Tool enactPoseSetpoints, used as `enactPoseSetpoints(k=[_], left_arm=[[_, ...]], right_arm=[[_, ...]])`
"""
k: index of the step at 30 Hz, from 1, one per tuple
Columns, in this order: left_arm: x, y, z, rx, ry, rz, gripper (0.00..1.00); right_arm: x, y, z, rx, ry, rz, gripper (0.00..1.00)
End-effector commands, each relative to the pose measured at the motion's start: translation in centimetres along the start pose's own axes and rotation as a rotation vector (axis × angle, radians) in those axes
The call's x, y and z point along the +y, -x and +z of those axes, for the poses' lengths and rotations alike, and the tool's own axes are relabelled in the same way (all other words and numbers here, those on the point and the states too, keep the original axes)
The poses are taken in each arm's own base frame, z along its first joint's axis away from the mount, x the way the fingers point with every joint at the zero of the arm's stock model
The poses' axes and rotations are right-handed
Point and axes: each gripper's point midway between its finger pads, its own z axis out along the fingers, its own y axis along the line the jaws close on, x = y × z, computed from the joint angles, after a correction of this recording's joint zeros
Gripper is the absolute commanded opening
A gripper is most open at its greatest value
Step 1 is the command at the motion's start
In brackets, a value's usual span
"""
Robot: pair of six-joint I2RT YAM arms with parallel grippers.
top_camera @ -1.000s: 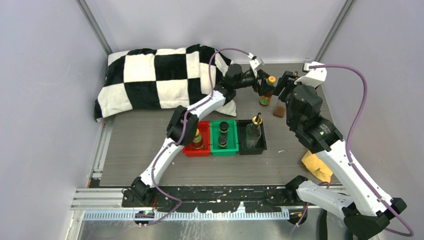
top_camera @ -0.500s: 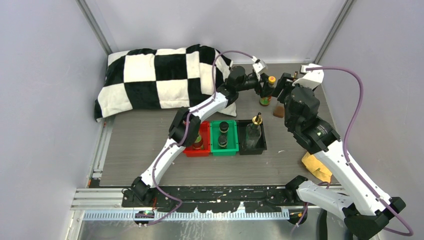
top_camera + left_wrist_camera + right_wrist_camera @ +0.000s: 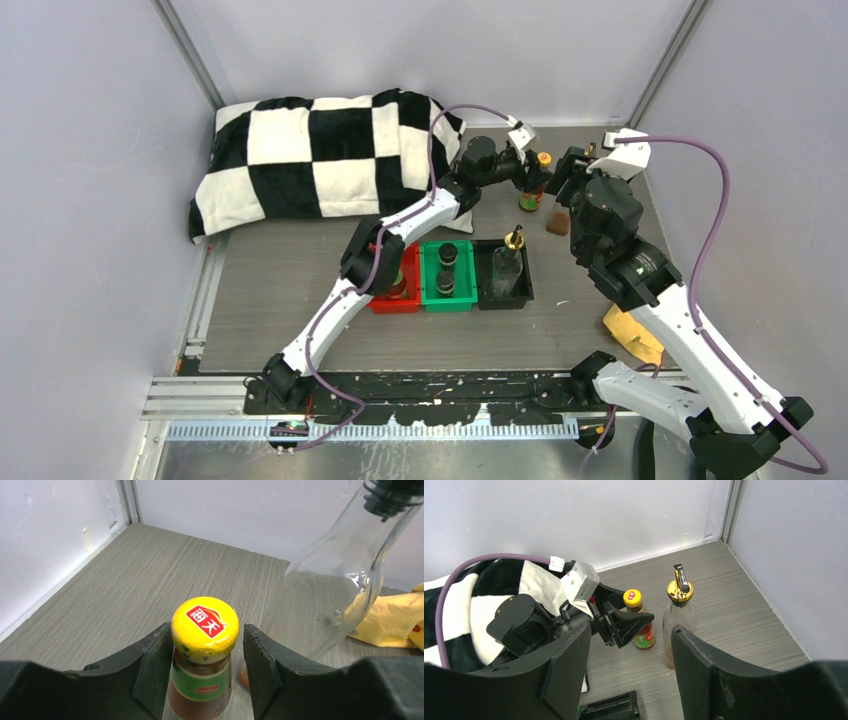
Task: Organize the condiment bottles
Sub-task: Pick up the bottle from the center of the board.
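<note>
A reddish-brown bottle (image 3: 536, 186) with a yellow cap and green label stands on the table at the back right. My left gripper (image 3: 531, 172) is closing, its jaws on either side of the bottle's neck (image 3: 205, 630); the left finger (image 3: 152, 665) touches the cap and the right finger stands apart. A tall clear bottle with a gold pourer (image 3: 679, 612) stands just right of it, also in the left wrist view (image 3: 340, 575). My right gripper (image 3: 628, 639) is open and empty, above and in front of the clear bottle.
Three trays sit mid-table: red (image 3: 396, 303) with a reddish bottle, green (image 3: 447, 303) with two dark black-capped bottles, black (image 3: 505, 298) with a clear gold-topped bottle (image 3: 510, 262). A checkered pillow (image 3: 320, 160) lies at the back left. A yellow cloth (image 3: 633, 335) lies right.
My left gripper has begun closing its jaws on the yellow-capped bottle. The right arm has barely moved. The bottles have stayed where they were.
</note>
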Motion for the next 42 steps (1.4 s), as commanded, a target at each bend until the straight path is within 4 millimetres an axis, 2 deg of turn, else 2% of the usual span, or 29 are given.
enactPoseSetpoints(k=[1, 8, 15, 17, 18, 19, 30, 42], left_arm=[[0.2, 4.3, 0.5, -0.12, 0.045, 0.067, 0.53], [-0.2, 5.6, 0.5, -0.16, 0.064, 0.083, 0.42], [-0.3, 5.2, 0.5, -0.15, 0.066, 0.089, 0.32], [-0.4, 5.0, 0.5, -0.146, 0.067, 0.094, 0.18], [-0.4, 5.0, 0.5, -0.144, 0.069, 0.096, 0.04], [-0.4, 5.1, 0.5, -0.144, 0.076, 0.099, 0.01], [-0.5, 4.6, -0.2, -0.122, 0.112, 0.108, 0.0], [-1.5, 7.7, -1.5, -0.078, 0.118, 0.149, 0.0]], right_arm=[[0.0, 1.0, -0.1, -0.043, -0.007, 0.03, 0.65], [0.2, 0.6, 0.1, -0.038, -0.007, 0.026, 0.64], [-0.1, 0.6, -0.3, -0.043, -0.008, 0.031, 0.63], [-0.1, 0.6, -0.3, -0.043, -0.008, 0.03, 0.63], [-0.1, 0.6, -0.3, -0.043, -0.01, 0.029, 0.63], [-0.1, 0.5, -0.3, -0.043, -0.011, 0.028, 0.63], [-0.4, 0.5, -0.5, -0.051, -0.016, 0.028, 0.63], [-0.5, 0.7, -0.8, -0.063, 0.0, 0.039, 0.64]])
